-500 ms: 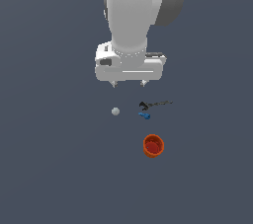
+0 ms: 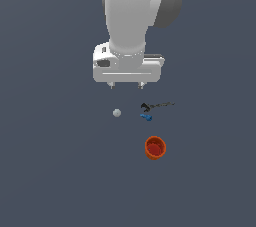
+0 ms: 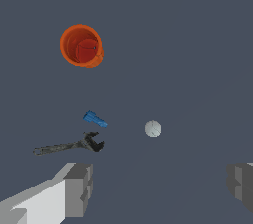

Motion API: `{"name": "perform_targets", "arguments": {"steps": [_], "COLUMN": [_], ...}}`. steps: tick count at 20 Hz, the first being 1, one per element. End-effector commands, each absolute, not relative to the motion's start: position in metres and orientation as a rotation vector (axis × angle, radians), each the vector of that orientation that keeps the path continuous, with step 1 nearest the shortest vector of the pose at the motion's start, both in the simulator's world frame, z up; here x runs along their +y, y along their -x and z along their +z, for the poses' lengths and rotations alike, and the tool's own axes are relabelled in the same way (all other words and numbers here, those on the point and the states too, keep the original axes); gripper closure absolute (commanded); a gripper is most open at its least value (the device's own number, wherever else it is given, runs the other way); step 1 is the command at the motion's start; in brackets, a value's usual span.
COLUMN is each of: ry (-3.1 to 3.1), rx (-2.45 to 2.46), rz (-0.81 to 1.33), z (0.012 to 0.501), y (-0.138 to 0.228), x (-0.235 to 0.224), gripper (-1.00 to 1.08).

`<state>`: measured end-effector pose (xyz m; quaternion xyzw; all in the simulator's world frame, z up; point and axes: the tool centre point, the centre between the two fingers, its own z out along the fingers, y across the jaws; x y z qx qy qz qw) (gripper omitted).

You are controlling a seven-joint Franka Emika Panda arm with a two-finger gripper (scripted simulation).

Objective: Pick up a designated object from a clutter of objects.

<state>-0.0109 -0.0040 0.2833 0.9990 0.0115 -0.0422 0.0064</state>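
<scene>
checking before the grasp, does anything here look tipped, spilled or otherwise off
Nothing stands out. The orange cup sits upright and empty, apart from the rest. The tiny blue piece lies close beside the head of the dark tool, the pale ball off on its own. The end effector hangs open above them, holding nothing.

Change since the earlier frame: the gripper [image 2: 126,85] sits very slightly further left in the exterior view, nearer the pale ball; no object has shifted.
</scene>
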Motion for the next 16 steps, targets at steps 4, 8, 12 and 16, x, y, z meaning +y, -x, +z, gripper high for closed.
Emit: {"name": "perform_targets", "arguments": {"steps": [4, 8, 12, 16], "ry": [-3.122, -3.120, -3.116, -3.106], "rx": [0.042, 0.072, 0.141, 0.249], "rz": [-0.129, -0.126, -0.120, -0.110], "z": [0.283, 0.277, 0.264, 0.244], "y": [0.011, 0.010, 0.008, 0.007], "x": [-0.006, -0.004, 0.001, 0.008], "gripper": [-0.92, -0.92, -0.92, -0.92]}}
